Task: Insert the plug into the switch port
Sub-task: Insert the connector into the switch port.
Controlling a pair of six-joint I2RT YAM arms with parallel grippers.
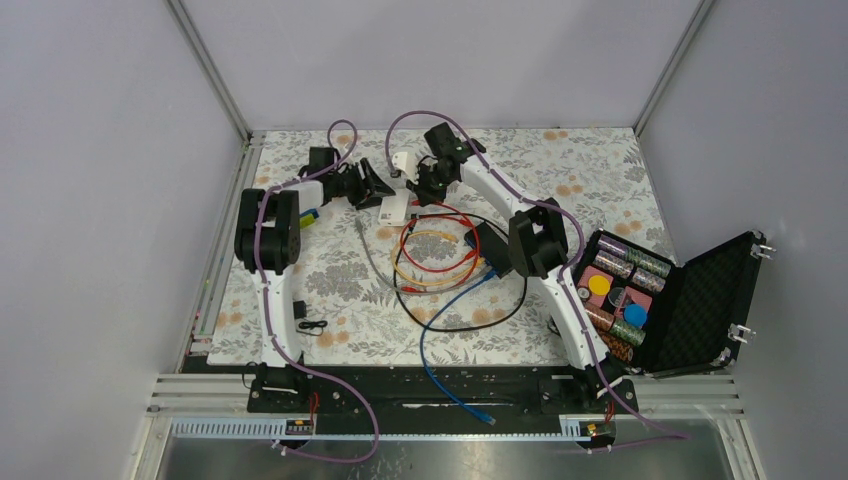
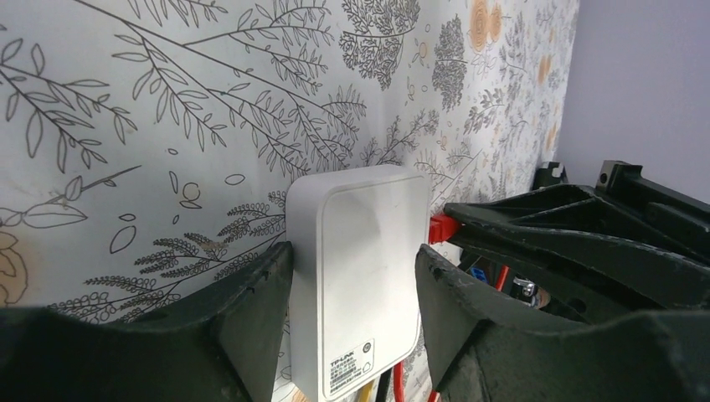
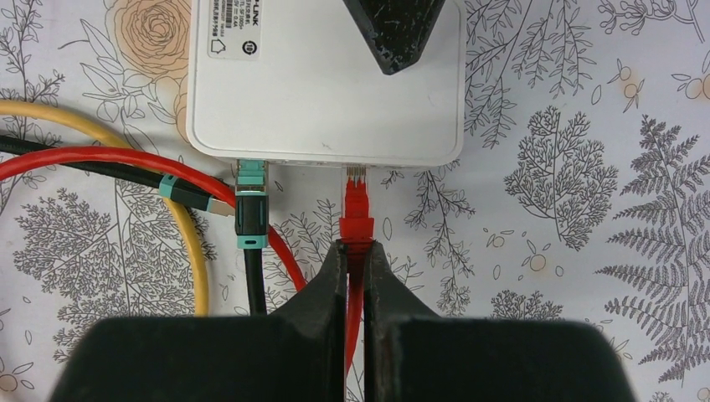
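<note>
Red plug [image 3: 356, 209]: your right gripper [image 3: 356, 260] is clamped tight on the cable just behind the boot. The plug's clear tip stands at a socket in the lower edge of the white box [image 3: 326, 92], lined up but not seated.
Grip point: close behind the plug, likely so the tip cannot wag as you push.
Left gripper [image 2: 352, 280]: set around the white box with one finger over its broad label face and the other at the edge opposite the sockets, probably to stop the box sliding.
Switch port: on the white box, where the red plug now stands. It lies at the upper left of the cable loops in the top view, between both grippers.
Neighbouring socket: filled by a teal-collared black cable [image 3: 251, 213], just left of the plug.
Open case [image 1: 700, 300]: at the right edge of the top view, lid raised. It holds foil-wrapped rolls [image 1: 625, 250], a yellow disc [image 1: 598, 285] and a blue disc [image 1: 635, 313], and seemingly plays no part here.
</note>
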